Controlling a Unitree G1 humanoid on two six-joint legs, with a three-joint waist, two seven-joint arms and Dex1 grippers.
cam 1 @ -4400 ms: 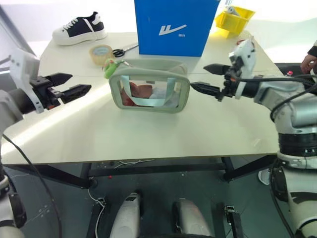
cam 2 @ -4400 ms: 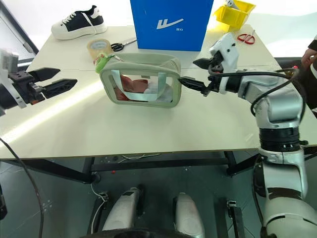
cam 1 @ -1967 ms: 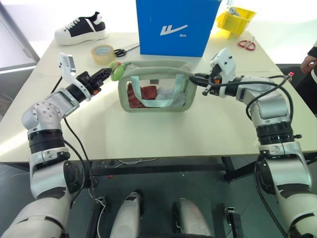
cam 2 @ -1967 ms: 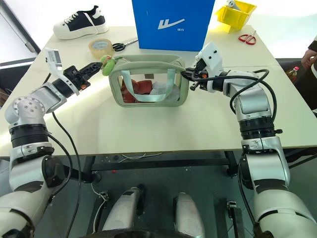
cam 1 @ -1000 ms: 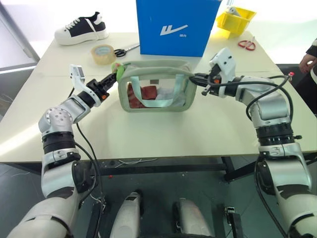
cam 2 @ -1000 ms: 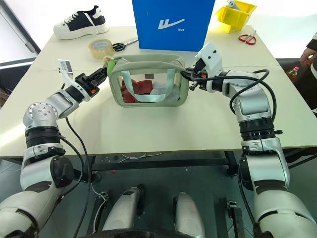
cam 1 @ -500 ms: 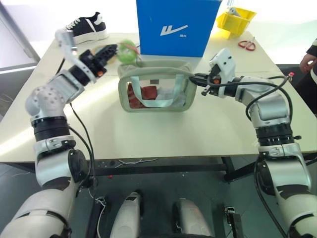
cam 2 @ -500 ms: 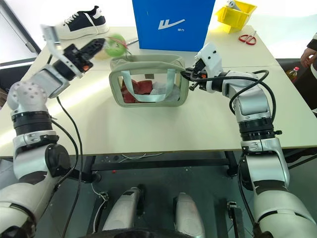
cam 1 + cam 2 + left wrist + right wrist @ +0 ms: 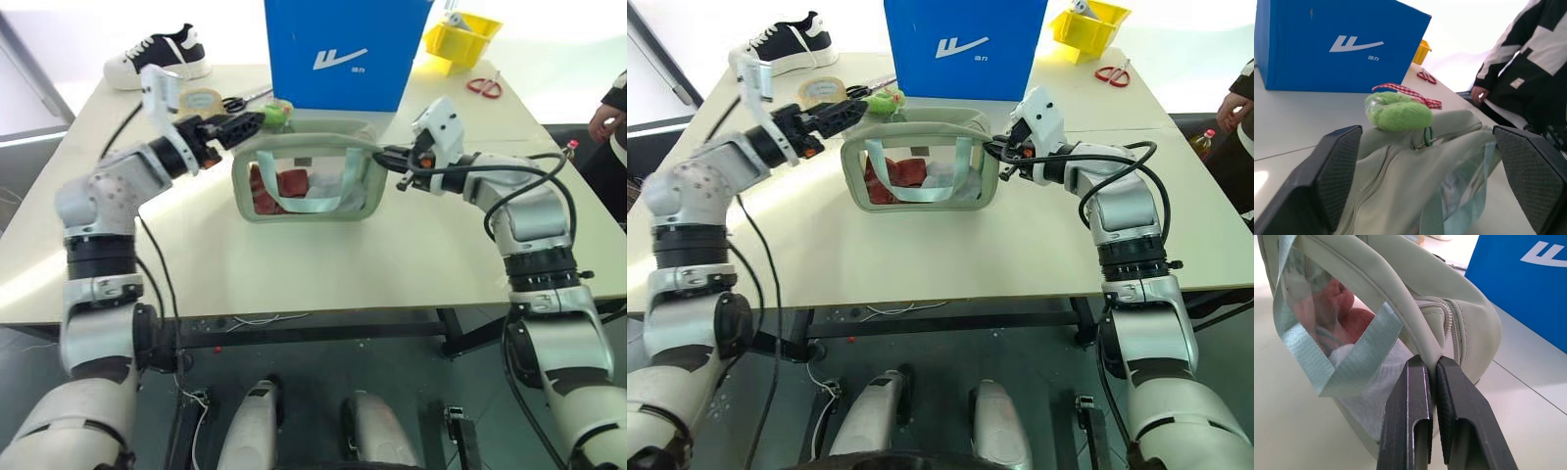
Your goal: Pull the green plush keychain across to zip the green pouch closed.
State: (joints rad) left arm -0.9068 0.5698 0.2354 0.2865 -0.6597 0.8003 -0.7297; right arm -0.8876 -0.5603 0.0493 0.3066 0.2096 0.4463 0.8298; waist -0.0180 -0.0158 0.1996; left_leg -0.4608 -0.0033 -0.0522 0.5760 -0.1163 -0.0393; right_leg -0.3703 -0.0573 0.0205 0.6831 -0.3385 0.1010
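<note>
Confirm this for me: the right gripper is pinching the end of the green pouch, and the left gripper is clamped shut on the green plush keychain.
Not quite. The right gripper does pinch the green pouch, but the left wrist view shows the left gripper open, its fingers spread either side of the green plush keychain without touching it.

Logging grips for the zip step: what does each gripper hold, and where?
Right gripper pinches the pale sage-green fabric pouch at its end edge. Left gripper, jaws open, holds nothing.

Pale table, dark floor beneath
</note>
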